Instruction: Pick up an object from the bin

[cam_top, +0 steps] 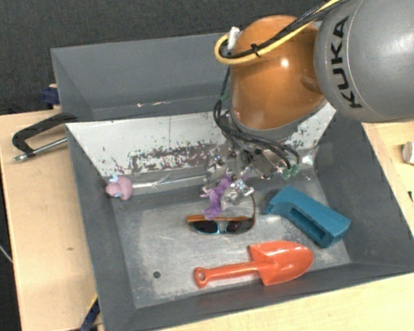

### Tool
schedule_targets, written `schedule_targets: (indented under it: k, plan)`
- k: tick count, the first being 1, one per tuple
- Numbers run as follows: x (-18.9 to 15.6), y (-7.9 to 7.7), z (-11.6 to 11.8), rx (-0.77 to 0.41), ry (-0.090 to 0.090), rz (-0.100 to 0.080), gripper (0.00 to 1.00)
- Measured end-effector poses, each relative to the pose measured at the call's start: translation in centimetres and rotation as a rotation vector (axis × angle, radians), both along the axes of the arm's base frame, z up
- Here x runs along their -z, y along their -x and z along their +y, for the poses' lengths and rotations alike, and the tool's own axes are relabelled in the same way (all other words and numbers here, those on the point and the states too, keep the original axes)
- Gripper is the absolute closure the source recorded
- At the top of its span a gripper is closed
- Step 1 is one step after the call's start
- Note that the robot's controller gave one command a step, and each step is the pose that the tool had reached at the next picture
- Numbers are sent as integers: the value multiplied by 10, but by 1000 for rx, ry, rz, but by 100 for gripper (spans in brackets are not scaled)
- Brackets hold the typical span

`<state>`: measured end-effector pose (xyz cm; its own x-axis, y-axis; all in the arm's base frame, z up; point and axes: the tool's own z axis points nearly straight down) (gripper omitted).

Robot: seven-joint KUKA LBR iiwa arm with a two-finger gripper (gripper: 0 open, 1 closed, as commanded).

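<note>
A dark, speckled floor (130,10) lies behind a grey metal bin (98,239) with sloping walls and a scratched, worn bottom. The arm comes in from the right, its rounded orange cover (270,74) hanging over the bin's back right part. Below the cover, the gripper (234,178) sits low near the middle of the bin. Cables crowd around it, and how far open it stands cannot be made out.

A small purple plastic piece (215,196) lies just beside the gripper's tip on its left, and whether it is gripped is unclear. Directly in front of that piece rests a pair of dark-lensed sunglasses (223,224). To their right lies a blue plastic wedge-shaped block (311,218). An orange plastic toy shovel (271,261) lies along the front wall. A small pink toy (120,187) sits well apart, against the back left corner.
</note>
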<state>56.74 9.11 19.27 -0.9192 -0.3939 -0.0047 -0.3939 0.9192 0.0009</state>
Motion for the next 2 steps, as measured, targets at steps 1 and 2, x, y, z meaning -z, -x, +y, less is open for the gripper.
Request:
schedule_targets:
  k: [1, 2]
  plan:
    - [0, 0, 0, 0, 0, 0, 100]
    - [-44, 11, -3, -28, 1, 7, 100]
